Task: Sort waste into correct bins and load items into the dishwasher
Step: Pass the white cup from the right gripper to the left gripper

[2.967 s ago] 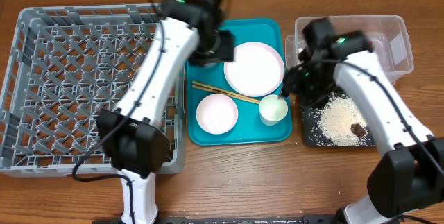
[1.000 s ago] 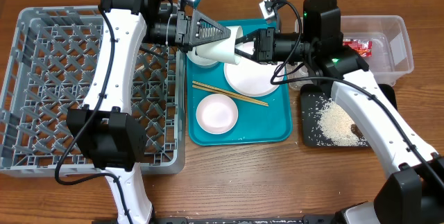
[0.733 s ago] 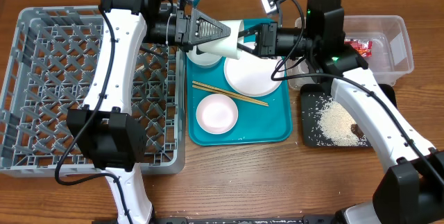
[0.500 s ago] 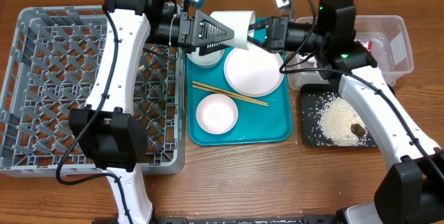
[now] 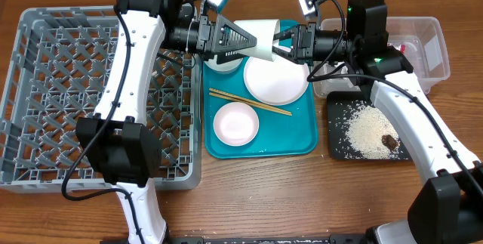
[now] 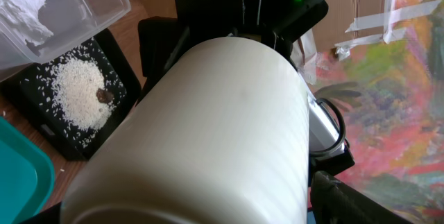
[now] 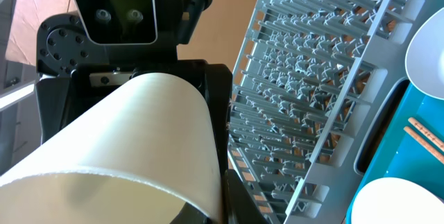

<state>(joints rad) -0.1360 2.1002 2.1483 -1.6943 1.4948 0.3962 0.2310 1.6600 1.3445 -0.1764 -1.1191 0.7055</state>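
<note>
Where cup (image 5: pixel 256 35) hangs, plate (image 5: pixel 276 81) and bowl (image 5: pixel 225 66) lie below.

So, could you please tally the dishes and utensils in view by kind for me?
Plate: 1
Bowls: 2
Cup: 1
Chopsticks: 2
Total: 6

White cup (image 5: pixel 260 32) on its side aloft, plate (image 5: pixel 276 81), bowl (image 5: pixel 235 123), chopsticks (image 5: pixel 253 103) below, rice (image 5: pixel 367 129) in black tray (image 5: pixel 339 149)
</note>
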